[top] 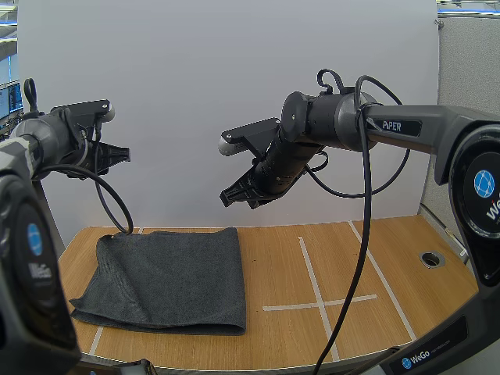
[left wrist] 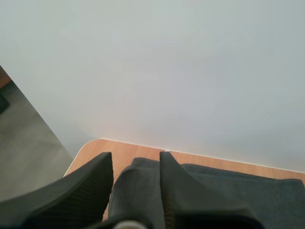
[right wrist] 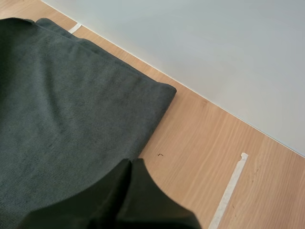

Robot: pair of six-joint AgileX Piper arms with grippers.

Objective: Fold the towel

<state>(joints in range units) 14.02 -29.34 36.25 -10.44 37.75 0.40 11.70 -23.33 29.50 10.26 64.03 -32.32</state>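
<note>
Your towel [top: 168,281] looks folded at least once, maybe more; the layers are hard to count, so perhaps one fold is left. It lies flat on the table [top: 336,258], well below both jaws. On the left gripper [left wrist: 136,160] the jaws are spread and empty; on the right gripper [right wrist: 131,164] they are pressed together, holding nothing.

Dark grey folded cloth towel [top: 168,281] lies flat on left part of light wooden table [top: 312,336]. I see bare wood to its right, only flat white tape lines [top: 316,301] there. Plain white back panel [top: 234,94] walls far edge. My left gripper [top: 123,155] and right gripper [top: 228,198] hang high, air beneath free.
</note>
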